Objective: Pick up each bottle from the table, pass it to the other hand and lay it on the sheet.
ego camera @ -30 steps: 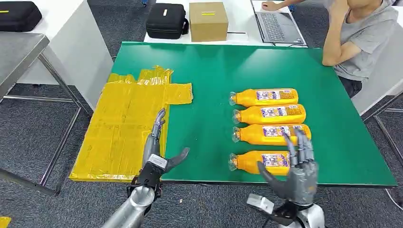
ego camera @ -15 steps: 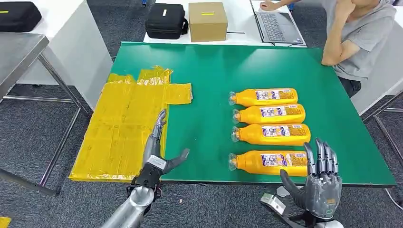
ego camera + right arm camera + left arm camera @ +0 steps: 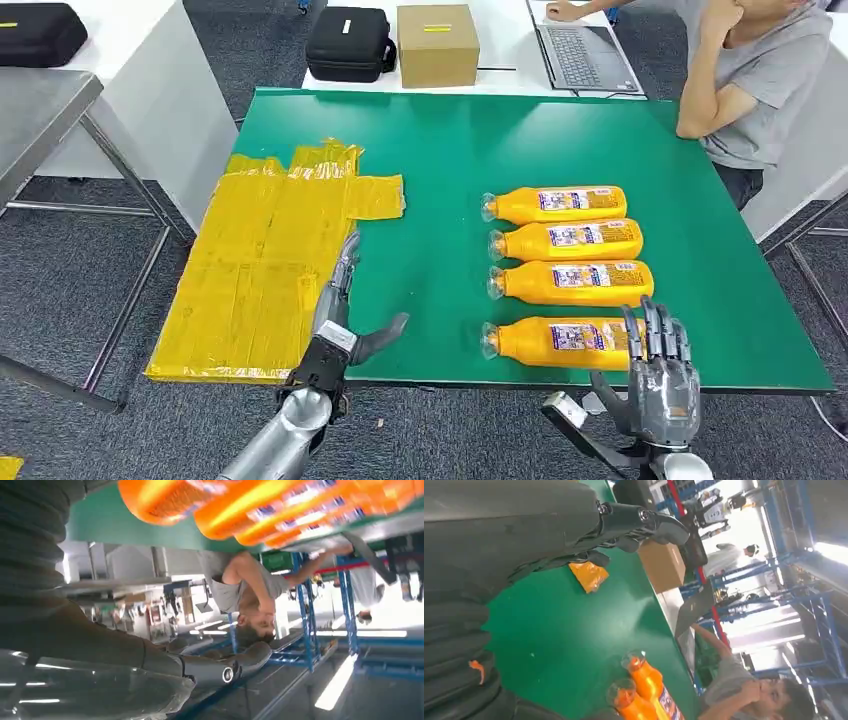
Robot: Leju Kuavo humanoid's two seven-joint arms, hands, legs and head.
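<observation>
Several orange bottles lie side by side on the right half of the green table [image 3: 450, 150], caps pointing left. The nearest bottle [image 3: 555, 342] lies along the front edge. My right hand [image 3: 660, 375] stands open at that edge, with its fingers upright beside the bottle's base and nothing held. The right wrist view has the bottles [image 3: 260, 505] close above the thumb [image 3: 225, 667]. My left hand [image 3: 338, 315] is open and stretched flat over the right edge of the yellow sheet [image 3: 260, 270]. In the left wrist view, two bottle caps [image 3: 634, 680] lie beyond the hand.
A person [image 3: 760, 70] sits at the table's far right corner by a laptop [image 3: 580, 50]. A cardboard box [image 3: 437, 45] and a black case [image 3: 350, 43] stand on the white table behind. A grey table [image 3: 40, 110] is at the left.
My right hand has drawn back from over the near bottles towards the table's front edge, then edged slightly left. My left hand has shifted a little to the right.
</observation>
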